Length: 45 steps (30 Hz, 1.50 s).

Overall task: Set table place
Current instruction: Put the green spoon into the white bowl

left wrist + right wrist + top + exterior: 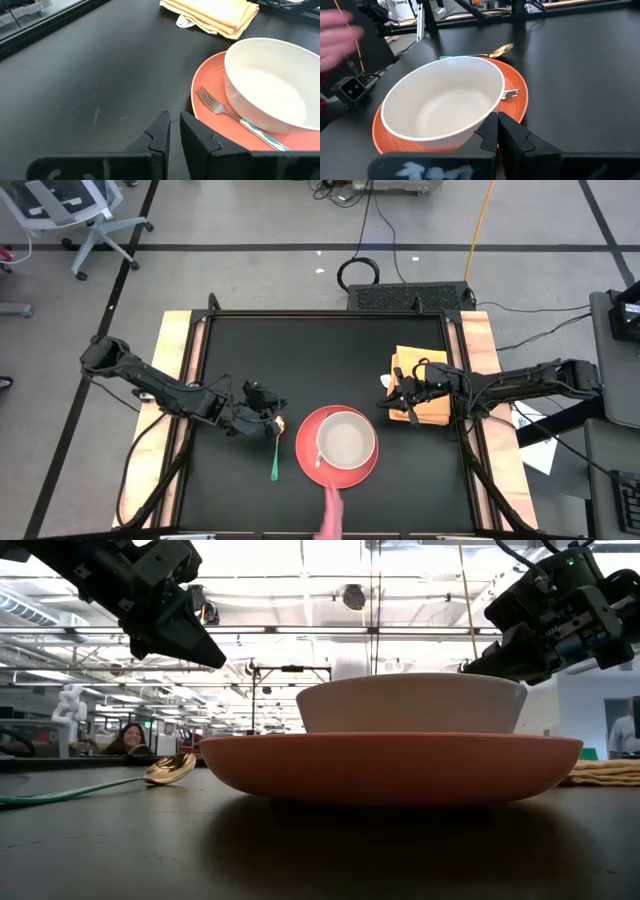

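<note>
Black and matte, the table [260, 350] carries one spoon, one plate, one bowl, one fork and one folded cloth. At the left, the left hand [268, 412] hovers above the table with its fingers [161, 132] pinched together on nothing, just over the gold bowl end of the single spoon [276, 446], whose green handle lies flat on the table. Right of the spoon sits the one red-orange plate [303, 452], with the one white bowl [346, 440] standing on it. One fork [220, 109] rests on the plate's rim against the bowl. A person's hand [331, 515] reaches in at the near edge below the plate. Farther right, the right hand [393, 395] hangs clenched and empty over the edge of the one yellow cloth [432, 408].
</note>
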Available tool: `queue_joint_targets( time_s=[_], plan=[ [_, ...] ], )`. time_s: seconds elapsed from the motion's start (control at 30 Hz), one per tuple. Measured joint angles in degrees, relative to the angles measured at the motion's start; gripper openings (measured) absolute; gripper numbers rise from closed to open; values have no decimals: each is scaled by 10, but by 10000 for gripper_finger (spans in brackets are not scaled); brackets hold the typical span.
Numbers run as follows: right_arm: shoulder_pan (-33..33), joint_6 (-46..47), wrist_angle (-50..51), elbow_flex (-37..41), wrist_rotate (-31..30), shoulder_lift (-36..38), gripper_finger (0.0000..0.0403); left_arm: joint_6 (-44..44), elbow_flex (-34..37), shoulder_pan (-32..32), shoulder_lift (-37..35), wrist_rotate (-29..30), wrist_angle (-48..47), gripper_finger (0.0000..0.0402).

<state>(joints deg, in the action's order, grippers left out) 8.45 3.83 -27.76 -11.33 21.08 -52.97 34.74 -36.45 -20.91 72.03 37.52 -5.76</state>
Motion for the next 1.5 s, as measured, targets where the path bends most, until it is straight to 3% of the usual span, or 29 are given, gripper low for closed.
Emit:
queue_joint_targets(
  time_s=[0.4,0.67,0.9,1.5],
  plan=[
    [0,2,-22,0,0,0,0,0,0,0,0,0,0,47],
    [0,69,-96,0,0,0,0,0,0,0,0,0,0,47],
    [-12,108,-88,0,0,0,0,0,0,0,0,0,0,47],
    [-28,-69,-145,0,0,0,0,22,0,0,0,0,19,47]
  ],
)
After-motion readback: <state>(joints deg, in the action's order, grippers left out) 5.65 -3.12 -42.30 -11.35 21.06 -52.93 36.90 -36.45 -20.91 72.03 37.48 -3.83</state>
